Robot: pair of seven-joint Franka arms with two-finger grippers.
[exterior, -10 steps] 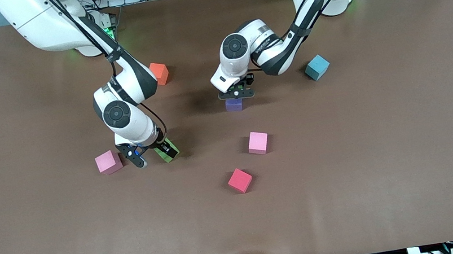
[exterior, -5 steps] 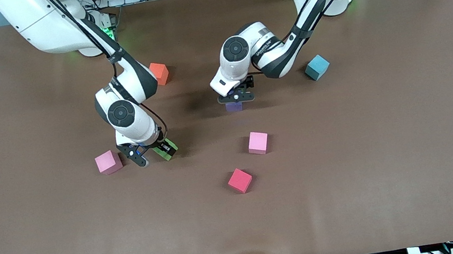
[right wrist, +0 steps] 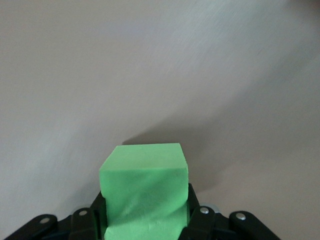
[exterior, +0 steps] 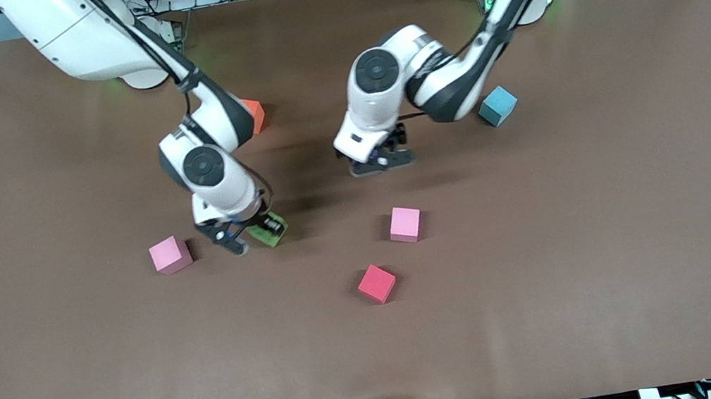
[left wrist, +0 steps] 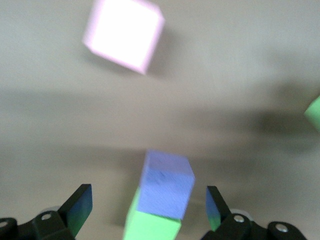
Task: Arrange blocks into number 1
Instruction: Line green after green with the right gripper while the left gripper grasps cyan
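Note:
My right gripper (exterior: pixel 254 235) is shut on a green block (right wrist: pixel 145 192) and holds it just above the table, between a pink block (exterior: pixel 170 254) and a second pink block (exterior: pixel 405 224). My left gripper (exterior: pixel 381 161) hangs open over a purple block (left wrist: pixel 166 184) that touches another green block (left wrist: pixel 150 226). Both of those are hidden under the hand in the front view. A red block (exterior: pixel 377 283) lies nearest the front camera. The light blue block (exterior: pixel 497 105) sits by the left arm's elbow. The orange block (exterior: pixel 255 115) is half hidden by the right arm.
The brown table (exterior: pixel 616 222) stretches wide toward the left arm's end and toward the front camera. In the left wrist view a pink block (left wrist: pixel 124 32) and an edge of the held green block (left wrist: pixel 315 112) show.
The right gripper has carried the green block a short way toward the table's middle and turned. The left hand has shifted and now covers the purple block.

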